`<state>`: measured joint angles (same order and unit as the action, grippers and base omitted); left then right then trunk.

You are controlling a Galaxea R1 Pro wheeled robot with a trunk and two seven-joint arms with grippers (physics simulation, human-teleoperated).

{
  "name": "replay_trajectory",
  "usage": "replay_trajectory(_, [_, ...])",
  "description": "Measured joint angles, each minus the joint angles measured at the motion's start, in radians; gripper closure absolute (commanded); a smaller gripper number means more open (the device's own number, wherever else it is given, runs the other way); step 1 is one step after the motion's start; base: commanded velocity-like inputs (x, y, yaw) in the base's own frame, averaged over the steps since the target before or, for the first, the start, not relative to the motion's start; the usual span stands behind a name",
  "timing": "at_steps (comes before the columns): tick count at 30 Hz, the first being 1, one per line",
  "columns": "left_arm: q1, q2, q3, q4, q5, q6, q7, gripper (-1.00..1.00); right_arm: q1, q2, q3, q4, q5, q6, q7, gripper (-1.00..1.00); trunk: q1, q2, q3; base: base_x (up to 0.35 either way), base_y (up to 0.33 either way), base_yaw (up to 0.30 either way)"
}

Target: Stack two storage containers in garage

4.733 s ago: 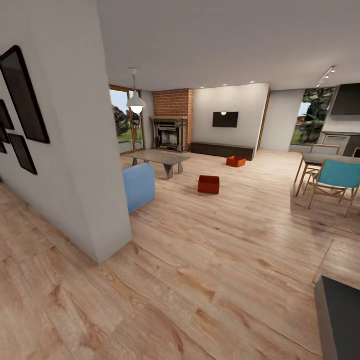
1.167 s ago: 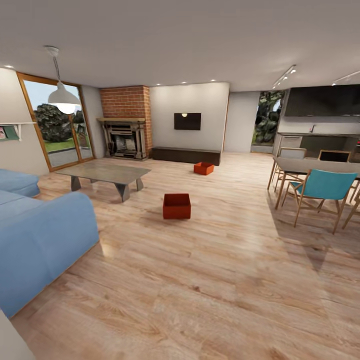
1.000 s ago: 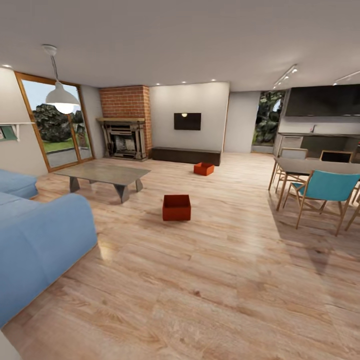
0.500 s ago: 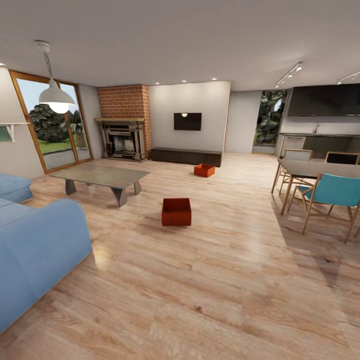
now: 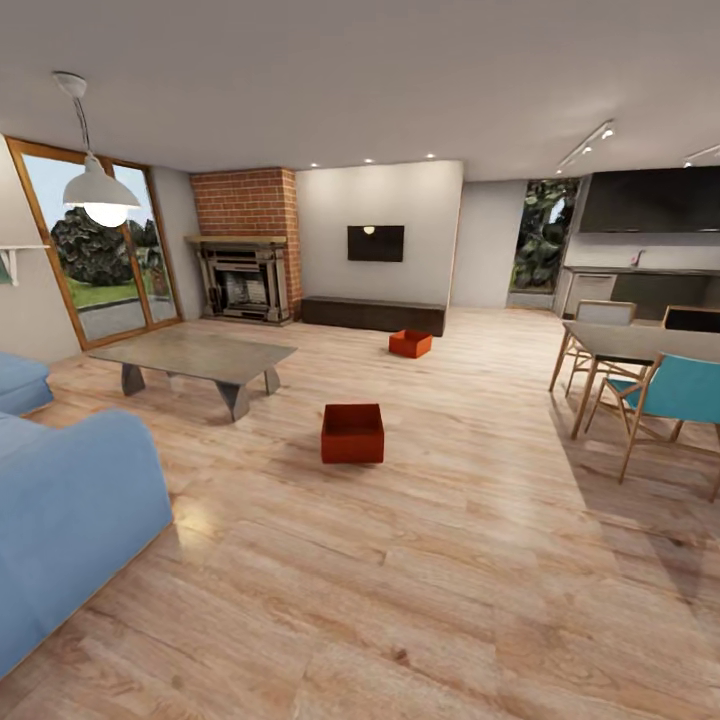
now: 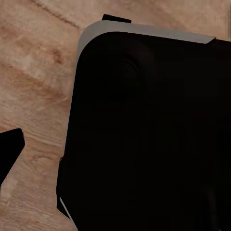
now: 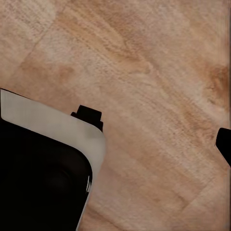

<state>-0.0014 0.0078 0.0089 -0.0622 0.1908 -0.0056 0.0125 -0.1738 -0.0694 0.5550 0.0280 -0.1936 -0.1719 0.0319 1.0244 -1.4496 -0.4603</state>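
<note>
Two orange-red open-top storage containers stand on the light wood-plank floor [image 5: 430,570] of the living room. The nearer container [image 5: 352,434] sits in the middle of the head view, some way ahead of me. The farther container [image 5: 410,344] rests near the low dark cabinet [image 5: 372,315] under the wall TV [image 5: 376,243]. In the left wrist view a dark fingertip [image 6: 10,147] shows at the picture's edge beside my black base [image 6: 149,139]. The right wrist view has a dark fingertip [image 7: 224,144] at its edge over wood planks. Nothing is held.
A blue sofa [image 5: 70,500] fills the near left, with a grey coffee table [image 5: 195,355] beyond it. A dining table [image 5: 640,345] and a teal chair [image 5: 682,392] stand at the right. The brick fireplace [image 5: 243,280] is at the back left.
The camera has travelled forward past a white wall into the living room. Sofa and chairs have slid toward the picture's edges, and the near container looks closer. Neither container has moved.
</note>
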Motion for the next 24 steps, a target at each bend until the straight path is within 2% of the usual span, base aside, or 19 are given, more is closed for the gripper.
replay_trajectory(24, [0.0, 0.0, 0.0, 0.0, 0.0, 0.0, 0.0, -1.0, 0.0, 0.0, 0.0, 0.0, 0.0, 0.0, 0.0, -1.0, 0.0, 0.0, 0.0, 0.321, 0.0, 0.001])
